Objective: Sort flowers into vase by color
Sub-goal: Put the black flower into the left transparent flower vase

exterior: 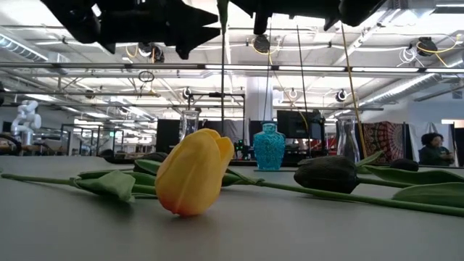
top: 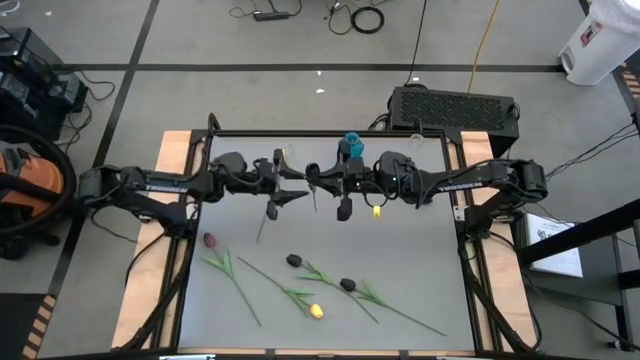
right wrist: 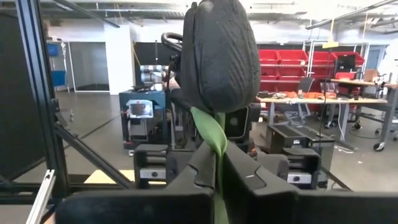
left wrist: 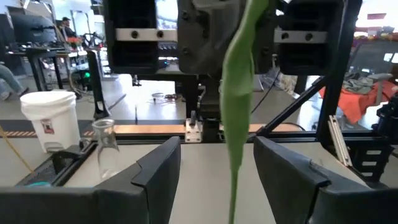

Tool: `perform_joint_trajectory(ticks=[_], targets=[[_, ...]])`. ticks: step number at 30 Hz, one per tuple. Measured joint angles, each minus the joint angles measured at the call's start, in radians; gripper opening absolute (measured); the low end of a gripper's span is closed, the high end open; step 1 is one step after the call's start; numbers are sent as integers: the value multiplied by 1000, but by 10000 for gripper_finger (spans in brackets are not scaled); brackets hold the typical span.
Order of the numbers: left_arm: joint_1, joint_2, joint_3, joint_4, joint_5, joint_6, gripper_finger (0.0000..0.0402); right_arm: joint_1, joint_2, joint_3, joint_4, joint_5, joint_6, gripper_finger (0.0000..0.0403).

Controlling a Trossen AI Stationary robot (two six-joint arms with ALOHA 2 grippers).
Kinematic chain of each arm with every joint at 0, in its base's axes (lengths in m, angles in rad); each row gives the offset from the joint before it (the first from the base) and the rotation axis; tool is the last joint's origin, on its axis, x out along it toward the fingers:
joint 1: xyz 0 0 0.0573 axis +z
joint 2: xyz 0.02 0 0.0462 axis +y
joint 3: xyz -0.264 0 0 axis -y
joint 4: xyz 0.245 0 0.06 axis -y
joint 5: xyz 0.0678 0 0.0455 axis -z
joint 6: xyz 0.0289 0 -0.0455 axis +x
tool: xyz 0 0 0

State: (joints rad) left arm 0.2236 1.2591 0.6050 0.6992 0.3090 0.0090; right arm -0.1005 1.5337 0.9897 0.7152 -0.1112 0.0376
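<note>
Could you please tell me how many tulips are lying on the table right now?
4: a dark red one at the left, a yellow one at the front, two black ones mid-table.

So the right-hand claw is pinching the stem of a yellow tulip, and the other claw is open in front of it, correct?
Not quite: the tulip pinched by the right gripper has a black head, not a yellow one, as the right wrist view shows. The yellow tulip lies on the table. The rest holds: the left gripper is open, its fingers either side of the hanging stem.

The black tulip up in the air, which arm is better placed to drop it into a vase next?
Right. The right gripper is shut on the black tulip; the left gripper stands open around its stem.
</note>
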Motion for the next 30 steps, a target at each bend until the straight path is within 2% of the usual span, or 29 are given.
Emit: perform_joint_trajectory(ticks=[9,20,24,30], targets=[[-52,51,59,-1,0,1,210,0,0,0,-3,1,-4,2],[-62,54,83,-3,-67,7,207,0,0,0,-40,6,-9,2],[-61,54,83,-3,-74,7,187,0,0,0,-41,6,-15,2],[-62,54,83,-5,-75,7,129,0,0,0,-46,6,-15,2]])
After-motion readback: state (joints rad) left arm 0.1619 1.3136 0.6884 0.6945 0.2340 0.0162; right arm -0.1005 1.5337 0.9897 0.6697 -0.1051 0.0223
